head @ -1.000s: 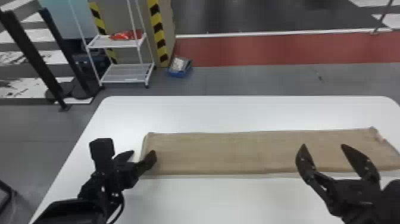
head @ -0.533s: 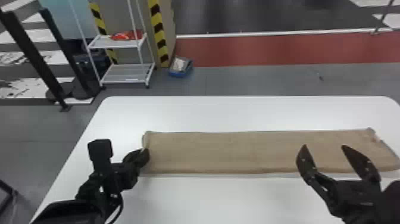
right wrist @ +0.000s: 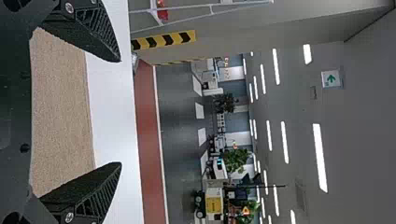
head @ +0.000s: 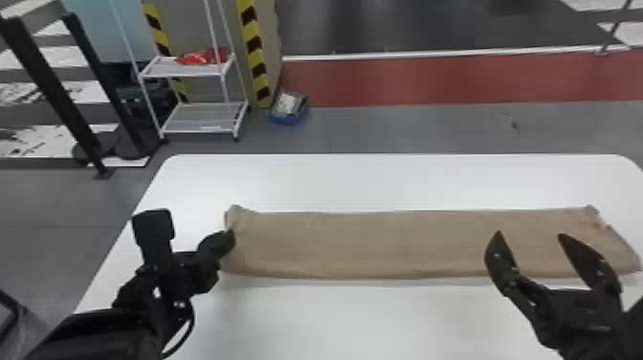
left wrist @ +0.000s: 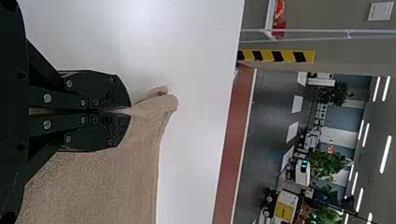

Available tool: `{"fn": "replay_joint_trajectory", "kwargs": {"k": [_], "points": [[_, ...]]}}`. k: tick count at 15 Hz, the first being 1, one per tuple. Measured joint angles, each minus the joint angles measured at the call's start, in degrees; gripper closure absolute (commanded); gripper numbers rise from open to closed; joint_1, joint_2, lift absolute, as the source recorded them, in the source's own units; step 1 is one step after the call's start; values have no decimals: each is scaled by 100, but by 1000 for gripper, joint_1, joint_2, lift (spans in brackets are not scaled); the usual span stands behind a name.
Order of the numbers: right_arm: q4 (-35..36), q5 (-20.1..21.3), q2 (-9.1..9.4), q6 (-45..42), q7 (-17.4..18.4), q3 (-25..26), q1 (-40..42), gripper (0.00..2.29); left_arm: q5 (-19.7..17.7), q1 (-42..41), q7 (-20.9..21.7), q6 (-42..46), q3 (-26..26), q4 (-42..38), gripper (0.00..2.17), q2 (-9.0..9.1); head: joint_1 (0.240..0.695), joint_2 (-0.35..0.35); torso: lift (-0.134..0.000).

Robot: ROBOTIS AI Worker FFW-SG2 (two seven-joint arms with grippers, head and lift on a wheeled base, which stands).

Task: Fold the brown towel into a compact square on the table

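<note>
- Long flat strip of brown cloth towel (head: pixel 382 244) lies nine to three o'clock on the white round-cornered table (head: pixel 382 182), twelve being the robot's straight ahead.
- Black two-fingered left gripper (left wrist: pixel 130 111) pinches towel's nine-o'clock end.
- Matching right gripper (head: pixel 531 235): fingers spread, empty, at four o'clock.
- Step: probably starting the crosswise fold.
- Next: lift pinched end, swing toward three o'clock, lay level.

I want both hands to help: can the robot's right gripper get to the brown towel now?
Probably yes. The right gripper is open, its fingers hang well above the brown towel, and I see nothing in the way.
</note>
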State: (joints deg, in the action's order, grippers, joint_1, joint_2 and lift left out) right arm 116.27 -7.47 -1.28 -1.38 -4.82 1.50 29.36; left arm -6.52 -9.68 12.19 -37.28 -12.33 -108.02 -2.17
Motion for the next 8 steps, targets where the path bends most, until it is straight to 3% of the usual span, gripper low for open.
{"fn": "replay_joint_trajectory", "kwargs": {"k": [2,5,6,8], "points": [[64,-84,-18,37,18,254,33,93,-129,-36,-452,-411,298,-694,1794,31,695,51,-110],[156,-266,-212,306,372,703,83,90,-739,-171,-690,-1199,737,-1845,1794,160,695,-102,-110],[157,-304,-298,433,602,829,75,90,-709,-211,-887,-1327,1051,-2095,1791,196,695,-148,-110],[97,-371,-445,728,891,1071,-12,90,-299,-225,-1355,-1378,1850,-2220,1791,214,695,-233,-110]]}}
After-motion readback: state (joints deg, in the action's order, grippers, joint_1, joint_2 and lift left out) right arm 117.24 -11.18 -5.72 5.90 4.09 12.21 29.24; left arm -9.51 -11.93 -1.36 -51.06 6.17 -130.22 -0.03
